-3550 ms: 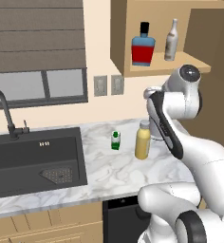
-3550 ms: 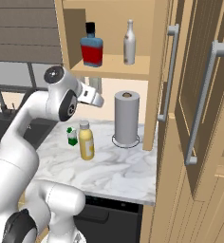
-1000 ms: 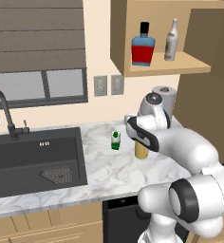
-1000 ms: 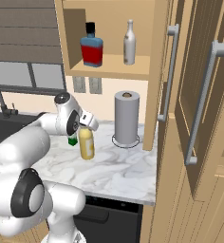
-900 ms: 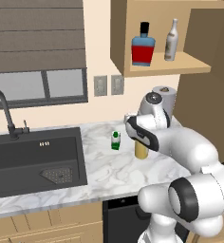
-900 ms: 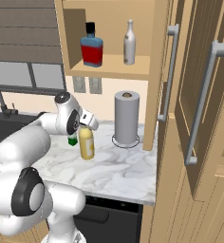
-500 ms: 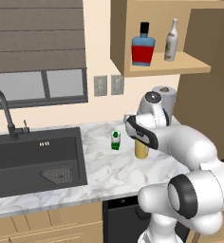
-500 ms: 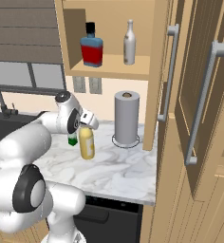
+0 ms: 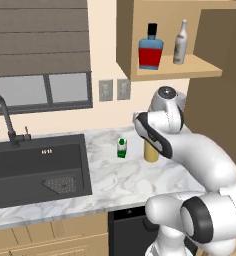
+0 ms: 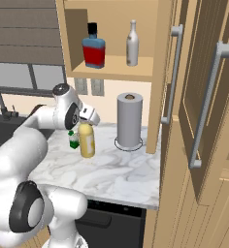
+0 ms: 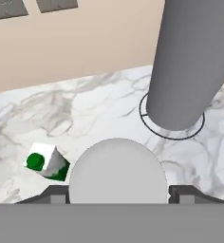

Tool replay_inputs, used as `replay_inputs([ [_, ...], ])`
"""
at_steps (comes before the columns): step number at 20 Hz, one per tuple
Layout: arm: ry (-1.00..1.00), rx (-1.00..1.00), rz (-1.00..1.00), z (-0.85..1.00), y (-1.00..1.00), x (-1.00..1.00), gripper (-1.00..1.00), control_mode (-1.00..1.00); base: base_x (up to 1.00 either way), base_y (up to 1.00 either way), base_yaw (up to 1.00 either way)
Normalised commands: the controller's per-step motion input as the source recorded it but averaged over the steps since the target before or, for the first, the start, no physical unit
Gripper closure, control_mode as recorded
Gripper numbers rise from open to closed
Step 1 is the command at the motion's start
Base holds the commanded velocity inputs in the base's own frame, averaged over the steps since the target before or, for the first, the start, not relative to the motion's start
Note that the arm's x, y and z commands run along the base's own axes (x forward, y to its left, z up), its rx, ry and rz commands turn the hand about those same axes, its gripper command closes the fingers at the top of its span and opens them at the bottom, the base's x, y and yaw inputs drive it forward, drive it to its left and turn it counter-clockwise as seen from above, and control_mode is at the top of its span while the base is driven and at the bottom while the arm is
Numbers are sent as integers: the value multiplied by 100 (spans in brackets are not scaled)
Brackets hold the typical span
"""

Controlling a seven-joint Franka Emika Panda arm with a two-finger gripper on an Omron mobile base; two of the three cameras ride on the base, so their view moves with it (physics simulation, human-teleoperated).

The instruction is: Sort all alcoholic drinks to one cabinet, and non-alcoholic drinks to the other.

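The tall yellow bottle (image 10: pixel 87 140) with its pale grey cap (image 11: pixel 117 173) hangs upright just above the marble counter (image 10: pixel 116 174). My gripper (image 10: pixel 86 123) sits over its top, shut on the bottle, with a dark finger pressed to each side of the cap. Just left of it stands the small green-and-white carton (image 10: pixel 73 140) (image 11: pixel 46 161) (image 9: pixel 121 148). Up in the small light-wood cabinet (image 10: pixel 111 72), the blue bottle (image 10: pixel 94 51) and the slim grey bottle (image 10: pixel 132 44) stand on the shelf. The tall pantry unit (image 10: pixel 204 121) fills the right side.
A paper towel roll (image 10: pixel 129 121) (image 11: pixel 190 61) stands on the counter right of the yellow bottle, close to the pantry side. A dark sink (image 9: pixel 35 165) with a faucet (image 9: pixel 2 117) lies to the left. Two wall outlets (image 9: pixel 115 90) sit under the small cabinet.
The fingers have closed in from wide apart onto the yellow bottle's cap. The arm and the bottle have moved up a little.
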Motion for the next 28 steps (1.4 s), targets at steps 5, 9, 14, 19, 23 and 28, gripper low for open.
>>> replay_inputs([
  [5, 0, 0, 6, 100, 21, -52, 100, -100, 0, 0, 0],
  [9, 2, -1, 10, 71, 8, -50, 100, -100, 0, 0, 0],
  [14, 0, -6, 13, 21, 0, -66, 100, -100, 0, 0, 0],
  [19, 0, -11, 8, 11, 0, -42, 100, -100, 0, 0, 0],
  [23, 0, -11, 0, 2, 0, -17, 100, -100, 0, 0, 0],
  [28, 0, -5, 0, 0, 0, -2, 100, -100, 0, 0, 0],
])
